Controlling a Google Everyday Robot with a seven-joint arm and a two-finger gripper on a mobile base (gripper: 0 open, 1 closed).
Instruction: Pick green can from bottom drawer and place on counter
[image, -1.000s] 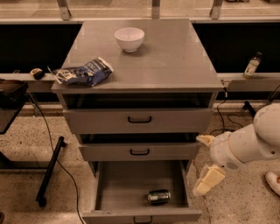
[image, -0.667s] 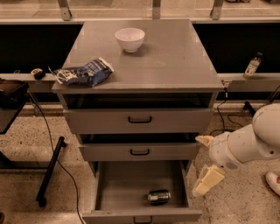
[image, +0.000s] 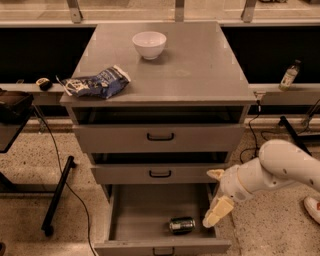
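**Change noted.** Over the last second the gripper (image: 212, 198) had shifted to the left and a little downward, closing on the right side of the open bottom drawer (image: 145, 207). Nothing else in the scene had moved.

**Gripper.** We found its two pale fingers spread wide, one above the other, with nothing between them. The lower finger hung over the right-hand part of the drawer, just beside the can but not touching it. The white arm (image: 280, 165) reached in from the right, low against the cabinet.

**Task object.** The green can (image: 181, 225) lay on its side on the drawer floor, near the front wall and right of centre. It sat where it had sat a second before.

**Destination.** The counter (image: 200, 70) carried a white bowl (image: 149, 44) toward the back and a blue snack bag (image: 97, 82) at the left front. Its right half was bare.

**Assessment.** We judged the approach to be under way and the grasp not yet made. The leftward drift indicated the gripper was lining up on the can. A further small move left and down seemed necessary before the fingers could straddle it. With the can lying flat and free to roll, we regarded a nudge from the lower finger as the chief risk.
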